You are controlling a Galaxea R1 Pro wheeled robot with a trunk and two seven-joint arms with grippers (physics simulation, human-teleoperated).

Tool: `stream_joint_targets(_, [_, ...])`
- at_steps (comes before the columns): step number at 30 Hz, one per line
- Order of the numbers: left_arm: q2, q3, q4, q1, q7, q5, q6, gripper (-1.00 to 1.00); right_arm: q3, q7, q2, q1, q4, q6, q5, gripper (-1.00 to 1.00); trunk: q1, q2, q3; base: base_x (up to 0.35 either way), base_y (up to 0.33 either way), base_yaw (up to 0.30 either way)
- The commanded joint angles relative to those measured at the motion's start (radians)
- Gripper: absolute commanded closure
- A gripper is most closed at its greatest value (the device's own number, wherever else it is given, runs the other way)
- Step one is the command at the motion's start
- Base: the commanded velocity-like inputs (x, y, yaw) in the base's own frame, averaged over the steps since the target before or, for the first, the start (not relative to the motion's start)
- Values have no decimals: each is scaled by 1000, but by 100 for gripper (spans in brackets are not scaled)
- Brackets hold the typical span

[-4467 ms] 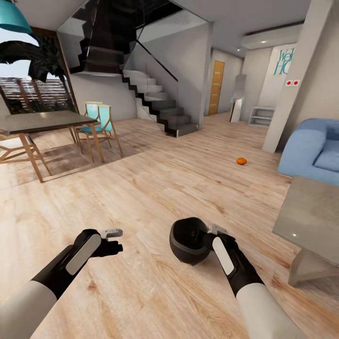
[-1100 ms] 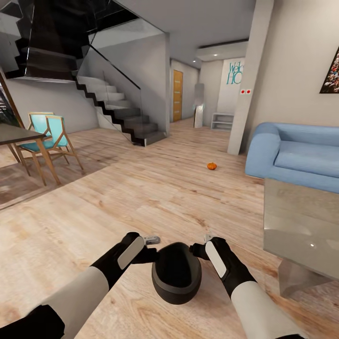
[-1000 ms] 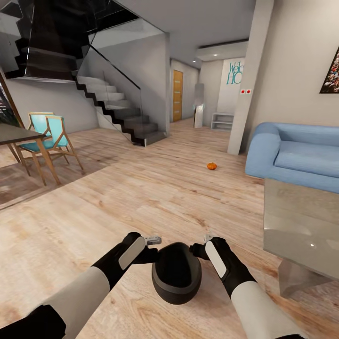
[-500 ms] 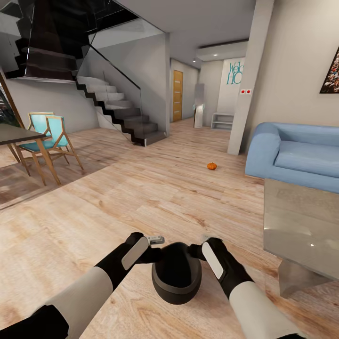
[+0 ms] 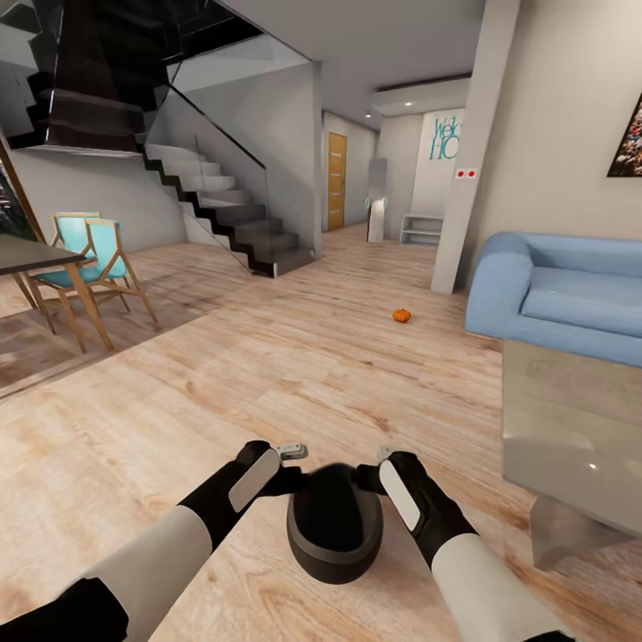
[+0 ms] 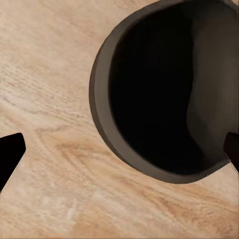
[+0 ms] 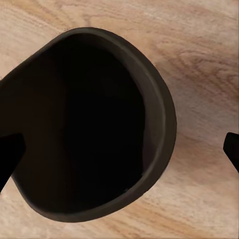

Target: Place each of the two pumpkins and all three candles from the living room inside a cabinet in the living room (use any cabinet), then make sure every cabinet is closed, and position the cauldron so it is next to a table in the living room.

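The black cauldron [image 5: 334,522] sits low over the wooden floor right in front of me, its wide mouth turned up toward my head. My left gripper [image 5: 299,468] is at its left rim and my right gripper [image 5: 368,470] at its right rim. In the left wrist view the cauldron [image 6: 149,89] has one fingertip [image 6: 10,152] outside it and the other over its dark inside, jaws wide apart. In the right wrist view the cauldron [image 7: 89,124] is straddled the same way. One orange pumpkin [image 5: 401,315] lies on the floor far ahead. The grey table [image 5: 571,428] stands at my right.
A blue sofa [image 5: 553,299] sits behind the table, beside a white pillar [image 5: 464,160]. A dining table [image 5: 27,254] with teal chairs [image 5: 94,259] stands at the left. Dark stairs [image 5: 241,223] rise at the back. Open floor lies between me and the pumpkin.
Since 4.5 s ago the view has swung right and my left gripper has come to the cauldron's rim. In the last second both hands stayed in place at the rim.
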Motion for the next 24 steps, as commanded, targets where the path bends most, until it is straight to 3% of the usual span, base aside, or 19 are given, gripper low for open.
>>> stream_joint_targets(1, [0,-4,-1,-1,10,11,-2,-100,3,-10,0,-1,-1,2,-10,-100,0,0,-1,157,0,0])
stream_joint_targets(24, [1,-4,-2,-1,11,10,-10,-100,5,-10,2,-1,0,4,-10,-100,0,0,-1,94,-42,0])
